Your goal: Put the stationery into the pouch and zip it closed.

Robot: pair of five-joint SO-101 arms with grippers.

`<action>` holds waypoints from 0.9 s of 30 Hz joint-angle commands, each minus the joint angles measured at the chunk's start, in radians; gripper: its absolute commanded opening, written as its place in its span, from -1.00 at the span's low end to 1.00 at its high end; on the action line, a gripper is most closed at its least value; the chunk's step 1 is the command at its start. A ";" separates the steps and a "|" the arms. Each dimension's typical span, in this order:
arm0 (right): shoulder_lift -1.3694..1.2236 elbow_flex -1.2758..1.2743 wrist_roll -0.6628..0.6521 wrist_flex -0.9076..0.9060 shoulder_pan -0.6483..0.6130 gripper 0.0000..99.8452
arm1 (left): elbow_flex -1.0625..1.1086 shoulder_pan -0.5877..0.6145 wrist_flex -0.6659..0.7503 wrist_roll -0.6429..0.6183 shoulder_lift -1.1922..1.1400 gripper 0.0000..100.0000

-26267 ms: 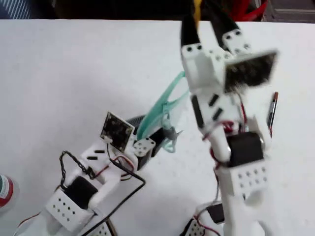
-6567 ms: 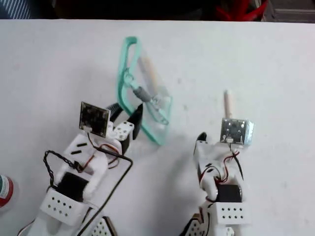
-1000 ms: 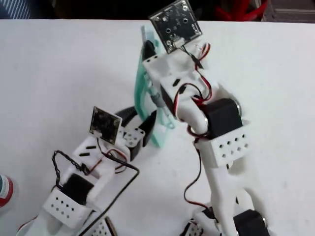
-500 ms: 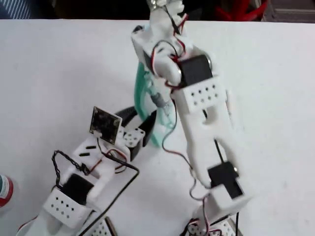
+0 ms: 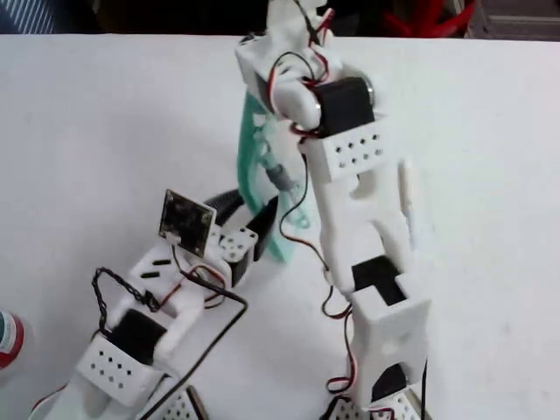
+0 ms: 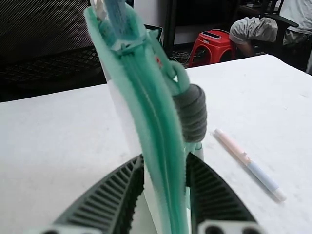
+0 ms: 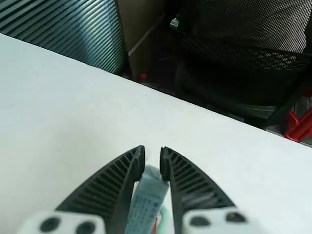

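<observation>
White table (image 5: pixel 105 114), seen from above, carries both arms. The right arm (image 5: pixel 359 149) stretches far across the table to the far end of the pouch. The left arm (image 5: pixel 140 332) sits low at the near end. The translucent green pouch (image 6: pixel 156 122) stands on edge between them, zip side up. The left gripper (image 6: pixel 164 161) is clamped on its near end, one jaw on each face. The right gripper (image 7: pixel 152 156) is nearly closed, pinching a pale tab at the pouch's far end. A pink-and-blue pen (image 6: pixel 246 163) lies on the table near the pouch, apart from it. A grey ribbed piece (image 6: pixel 192 112) hangs at the zip.
</observation>
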State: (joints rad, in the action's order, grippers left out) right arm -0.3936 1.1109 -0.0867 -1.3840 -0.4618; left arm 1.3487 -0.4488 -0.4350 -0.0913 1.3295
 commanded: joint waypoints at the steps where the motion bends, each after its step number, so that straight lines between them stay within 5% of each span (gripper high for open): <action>1: 0.021 0.043 0.002 -0.019 0.008 -0.97 | -0.005 -0.007 0.028 0.002 0.010 -0.70; 8: 0.165 0.032 -0.009 -0.104 -0.031 -0.97 | -0.005 -0.007 0.026 0.002 0.010 -0.70; 15: 0.180 0.029 -0.224 -0.269 -0.124 -0.97 | -0.005 -0.007 0.026 0.002 0.010 -0.70; 19: 0.168 0.041 -0.235 -0.323 -0.116 -0.96 | -0.005 -0.007 0.026 0.002 0.010 -0.70; 27: 0.318 -0.034 -0.054 -0.337 0.263 -0.96 | -0.005 -0.007 0.026 0.002 0.010 -0.70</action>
State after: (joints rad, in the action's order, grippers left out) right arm -0.1419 1.1124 -0.1849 -1.7169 -0.3682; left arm 1.3487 -0.4488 -0.4350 -0.0898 1.3295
